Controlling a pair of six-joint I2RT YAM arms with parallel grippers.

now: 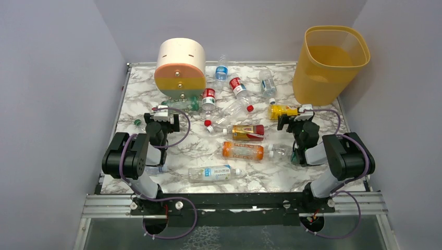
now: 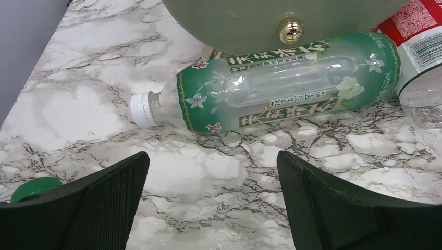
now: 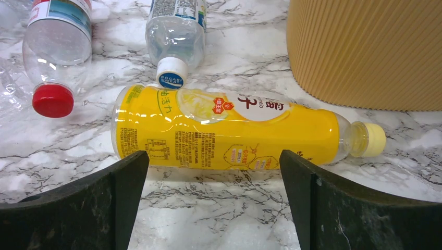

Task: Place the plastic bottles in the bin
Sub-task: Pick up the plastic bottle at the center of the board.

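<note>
Several plastic bottles lie across the marble table. A yellow bottle (image 1: pixel 281 111) (image 3: pixel 229 130) lies on its side just beyond my right gripper (image 1: pixel 297 117) (image 3: pixel 213 159), which is open and empty, close to the table. A green-labelled clear bottle (image 1: pixel 182 104) (image 2: pixel 281 86) lies against the round drawer unit, just beyond my left gripper (image 1: pixel 164 115) (image 2: pixel 212 159), also open and empty. The yellow-orange bin (image 1: pixel 333 62) (image 3: pixel 365 52) stands upright at the back right, beside the yellow bottle.
The cream-orange-green drawer unit (image 1: pixel 180 67) (image 2: pixel 271 15) stands at the back left. An orange bottle (image 1: pixel 243 150), a red-and-yellow one (image 1: pixel 247 132) and a blue-labelled clear one (image 1: pixel 213 173) lie mid-table. Red-labelled bottles (image 1: pixel 208 98) (image 1: pixel 238 87) lie further back. A green-capped clear bottle (image 1: pixel 137 123) (image 2: pixel 36 187) lies at the left.
</note>
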